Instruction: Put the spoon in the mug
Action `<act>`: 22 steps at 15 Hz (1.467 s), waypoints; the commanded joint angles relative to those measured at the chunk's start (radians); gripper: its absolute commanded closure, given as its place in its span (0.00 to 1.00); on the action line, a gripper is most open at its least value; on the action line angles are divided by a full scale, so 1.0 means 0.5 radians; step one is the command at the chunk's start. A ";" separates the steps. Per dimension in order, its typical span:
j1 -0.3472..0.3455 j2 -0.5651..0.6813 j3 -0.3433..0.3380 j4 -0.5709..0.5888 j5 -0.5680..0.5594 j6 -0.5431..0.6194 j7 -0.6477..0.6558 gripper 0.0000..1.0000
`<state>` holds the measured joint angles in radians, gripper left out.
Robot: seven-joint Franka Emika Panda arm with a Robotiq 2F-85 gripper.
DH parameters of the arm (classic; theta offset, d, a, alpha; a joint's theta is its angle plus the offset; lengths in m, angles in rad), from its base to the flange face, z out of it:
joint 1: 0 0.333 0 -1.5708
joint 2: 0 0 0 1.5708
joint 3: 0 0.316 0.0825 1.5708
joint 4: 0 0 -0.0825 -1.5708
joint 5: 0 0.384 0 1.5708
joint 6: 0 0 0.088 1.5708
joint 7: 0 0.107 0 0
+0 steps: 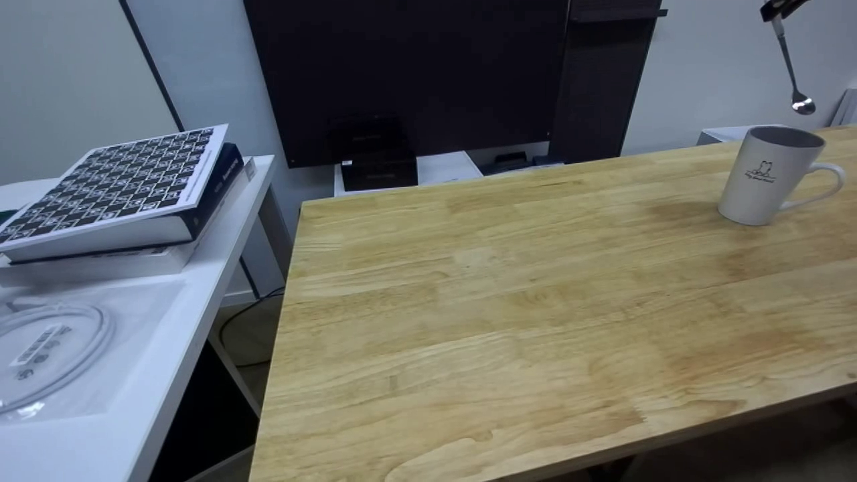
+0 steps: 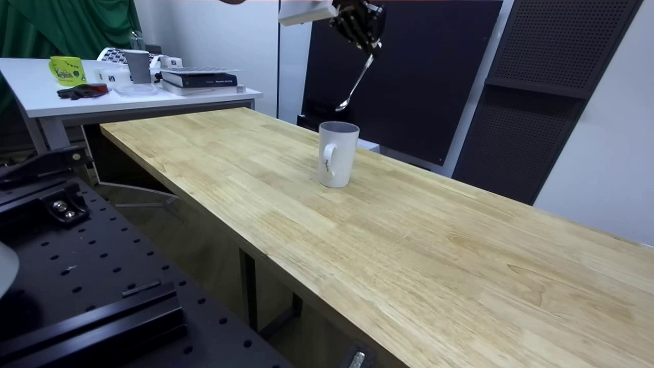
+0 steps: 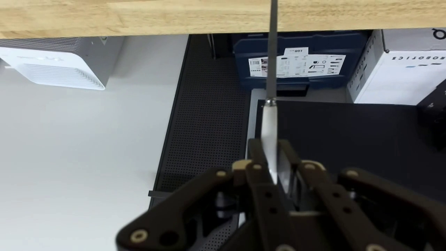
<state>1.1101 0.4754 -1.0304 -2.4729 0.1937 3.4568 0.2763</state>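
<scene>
Closest in the wrist view, your gripper clamps the white end of the spoon. From it the spoon slants down, bowl lowest; the white mug stands upright below, its rim near the bowl but not touching. You probably need a steeper tilt before lowering. Count one spoon, one white mug; well off from the gripper, one yellow-green mug.

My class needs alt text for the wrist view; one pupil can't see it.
The end effector grips a spoon by its handle's white end, the metal shaft running off the picture's top. Behind are a wooden table, a blue case and a white box.
</scene>
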 commanded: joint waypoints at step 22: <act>-0.489 0.014 0.474 0.069 -0.017 0.000 -0.053 0.96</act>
<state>0.8979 0.4795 -0.8154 -2.4509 0.2108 3.4566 0.2257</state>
